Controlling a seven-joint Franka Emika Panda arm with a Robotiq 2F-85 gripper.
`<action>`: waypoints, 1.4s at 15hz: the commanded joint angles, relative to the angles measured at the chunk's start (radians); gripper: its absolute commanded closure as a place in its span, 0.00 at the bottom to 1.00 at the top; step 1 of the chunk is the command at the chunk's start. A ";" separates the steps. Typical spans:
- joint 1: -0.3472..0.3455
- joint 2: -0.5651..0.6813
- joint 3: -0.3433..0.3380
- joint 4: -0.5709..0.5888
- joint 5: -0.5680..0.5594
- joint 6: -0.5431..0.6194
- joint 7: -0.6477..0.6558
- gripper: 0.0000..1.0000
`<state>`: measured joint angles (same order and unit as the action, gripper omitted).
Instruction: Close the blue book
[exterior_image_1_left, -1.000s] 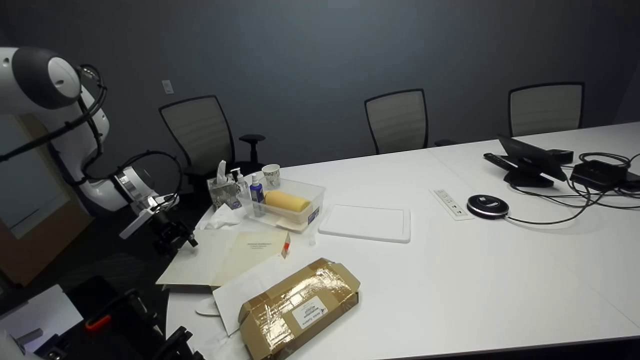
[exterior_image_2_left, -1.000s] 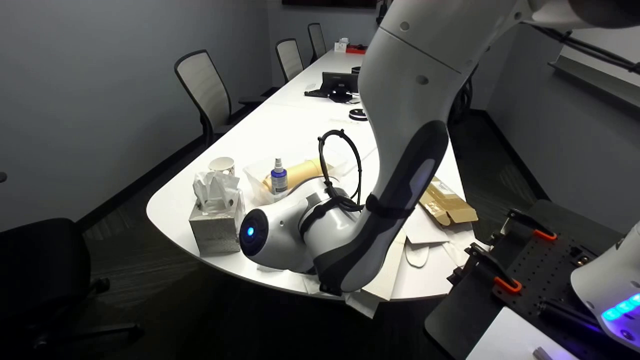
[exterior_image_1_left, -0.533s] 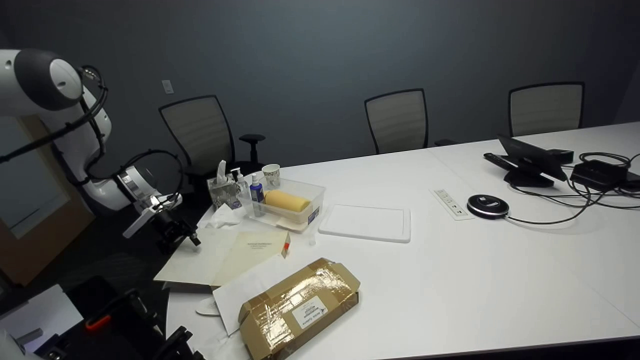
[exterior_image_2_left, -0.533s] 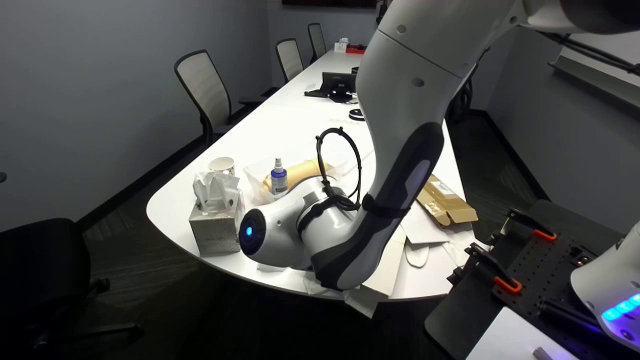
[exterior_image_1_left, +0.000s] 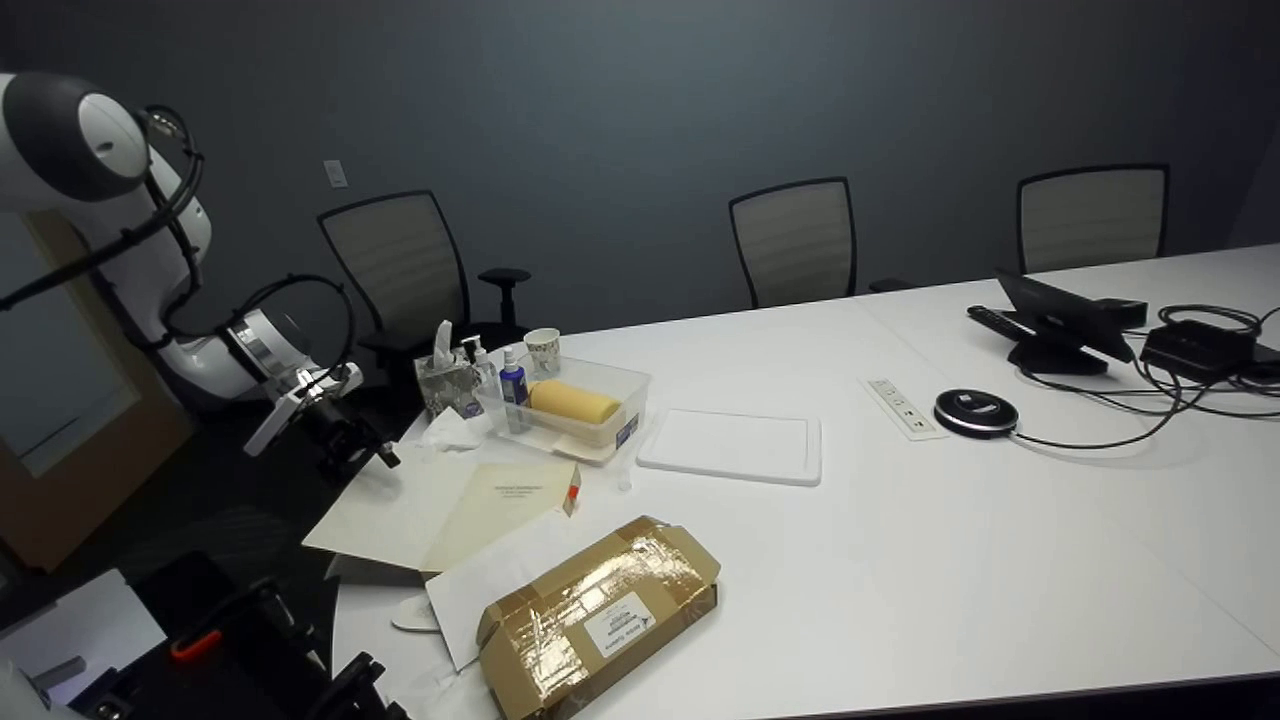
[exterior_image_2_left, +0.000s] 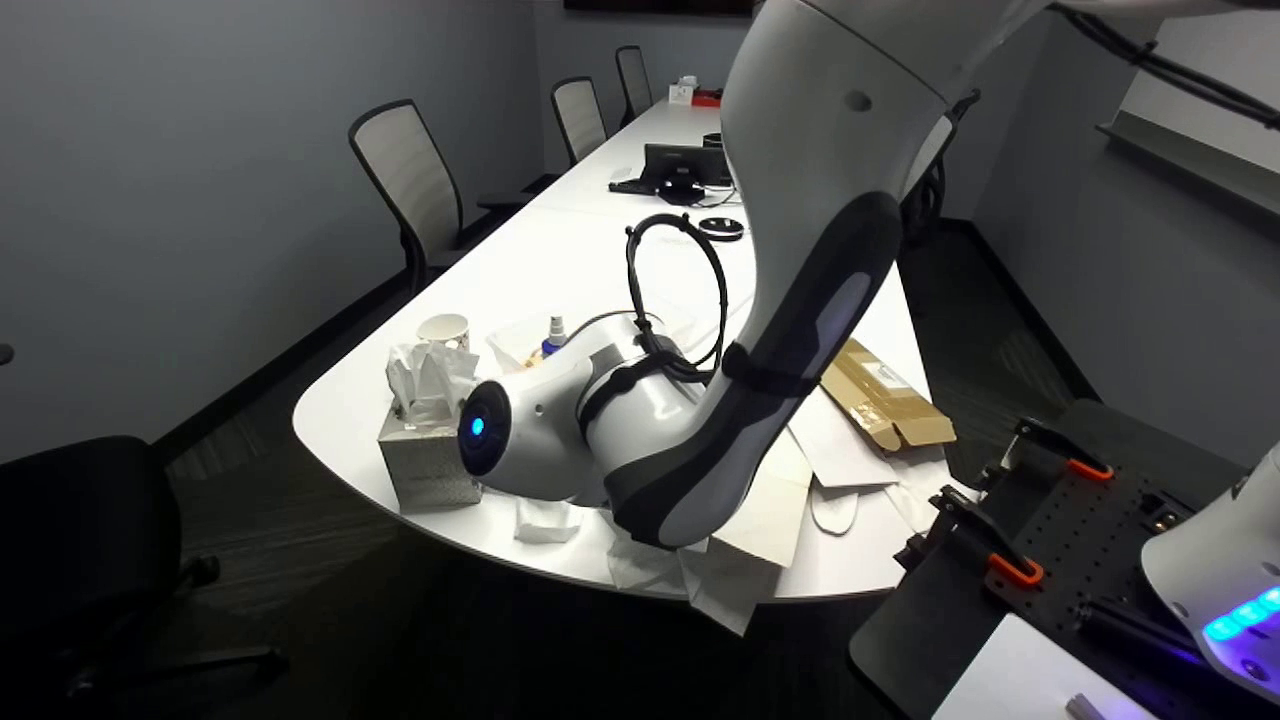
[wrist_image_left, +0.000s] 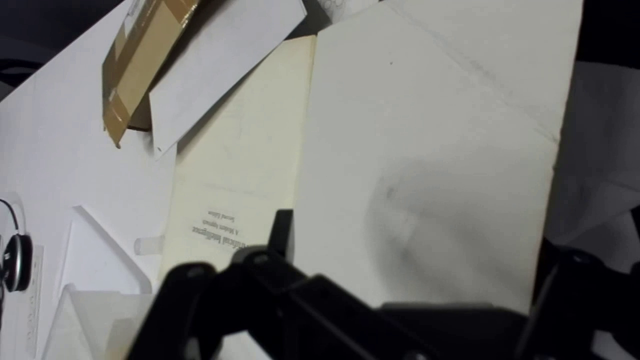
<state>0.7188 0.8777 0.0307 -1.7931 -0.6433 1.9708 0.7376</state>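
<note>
The blue book lies open on the table's near corner. Its cream title page (exterior_image_1_left: 505, 495), with "Artificial Intelligence" lettering, shows in an exterior view and in the wrist view (wrist_image_left: 235, 165). Its pale inside cover (exterior_image_1_left: 385, 520) is tilted up off the table at its free edge; it also shows in the wrist view (wrist_image_left: 435, 115). The blue outer side faces down, hidden. My gripper (exterior_image_1_left: 364, 466) is open at the cover's free edge. In the wrist view, one finger is above the inside cover; the other side passes behind the cover's edge, its fingertip hidden. The arm hides the gripper in an exterior view.
A taped cardboard package (exterior_image_1_left: 605, 615) and a white sheet (exterior_image_1_left: 490, 580) lie beside the book, the sheet overlapping the title page. A clear bin (exterior_image_1_left: 585, 395), a tissue box (exterior_image_1_left: 448, 385) and a white pad (exterior_image_1_left: 735, 447) stand beyond. The table edge runs under the cover.
The arm and gripper have moved upward. The cover's free edge has risen with them, showing more of the gap beneath. The title page and other objects have not moved.
</note>
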 joint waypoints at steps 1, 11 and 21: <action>0.013 -0.070 -0.009 -0.037 -0.018 -0.063 0.030 0.00; -0.039 -0.165 -0.019 -0.167 -0.073 -0.085 0.079 0.00; -0.201 -0.275 0.007 -0.298 -0.242 -0.081 0.081 0.00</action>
<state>0.5724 0.6657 0.0122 -2.0187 -0.8334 1.8895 0.7936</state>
